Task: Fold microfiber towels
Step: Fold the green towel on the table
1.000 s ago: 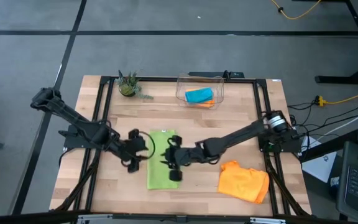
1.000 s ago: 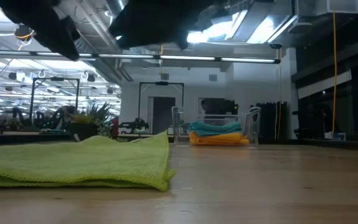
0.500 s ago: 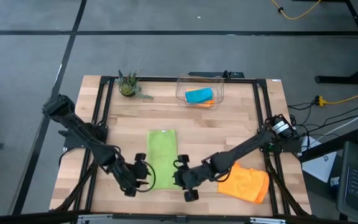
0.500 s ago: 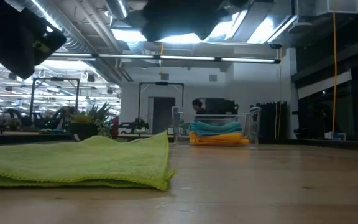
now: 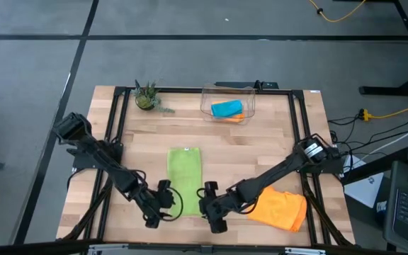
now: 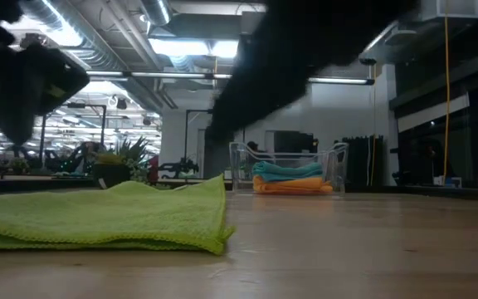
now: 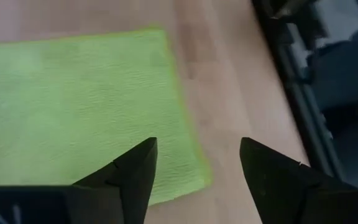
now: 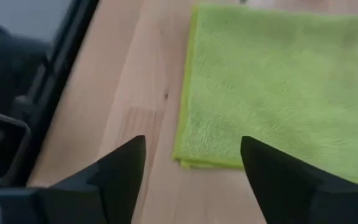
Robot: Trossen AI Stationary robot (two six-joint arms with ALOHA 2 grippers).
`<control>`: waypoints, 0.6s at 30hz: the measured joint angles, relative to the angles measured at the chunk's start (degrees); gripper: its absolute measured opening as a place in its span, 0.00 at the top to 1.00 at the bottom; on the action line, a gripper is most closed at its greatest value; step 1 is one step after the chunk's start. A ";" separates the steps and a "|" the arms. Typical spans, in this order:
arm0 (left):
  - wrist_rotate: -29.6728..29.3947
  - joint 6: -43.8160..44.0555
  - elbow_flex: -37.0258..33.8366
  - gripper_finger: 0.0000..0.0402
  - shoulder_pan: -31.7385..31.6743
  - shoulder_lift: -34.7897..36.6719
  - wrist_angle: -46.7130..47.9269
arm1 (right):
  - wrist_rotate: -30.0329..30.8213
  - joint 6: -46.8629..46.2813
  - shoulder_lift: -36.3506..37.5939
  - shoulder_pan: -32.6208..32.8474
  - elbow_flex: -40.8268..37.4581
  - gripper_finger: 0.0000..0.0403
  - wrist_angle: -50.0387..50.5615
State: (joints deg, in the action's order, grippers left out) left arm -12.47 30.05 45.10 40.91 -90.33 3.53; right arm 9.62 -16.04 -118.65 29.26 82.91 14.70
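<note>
At table's near edge: left gripper [image 5: 167, 202], right gripper [image 5: 205, 201] flank green towel [image 5: 184, 176], jaws wide, empty.

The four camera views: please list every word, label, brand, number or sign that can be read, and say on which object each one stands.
"N": a pale mark, cut off by the picture's edge, on the dark body of the left end effector in the left wrist view; it may be part of a longer word.
Lime green towel, clear bin, wooden table: no text visible.
Nothing else is readable.
</note>
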 joint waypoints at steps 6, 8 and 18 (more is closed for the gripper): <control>0.08 -3.52 -0.02 0.45 2.33 -2.71 -3.89 | -0.33 4.25 -2.82 0.00 0.02 0.31 -4.07; -0.15 -3.54 -0.02 0.45 2.80 -3.89 -5.45 | -0.72 4.63 -3.70 0.00 0.02 0.31 -5.21; -3.45 -3.66 0.00 0.44 2.19 -8.50 -5.72 | -2.70 5.89 -7.15 0.00 0.04 0.31 -5.98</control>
State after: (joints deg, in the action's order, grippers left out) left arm -15.93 26.39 45.10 43.10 -98.83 -2.19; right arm 6.92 -10.16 -125.80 29.26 82.96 8.73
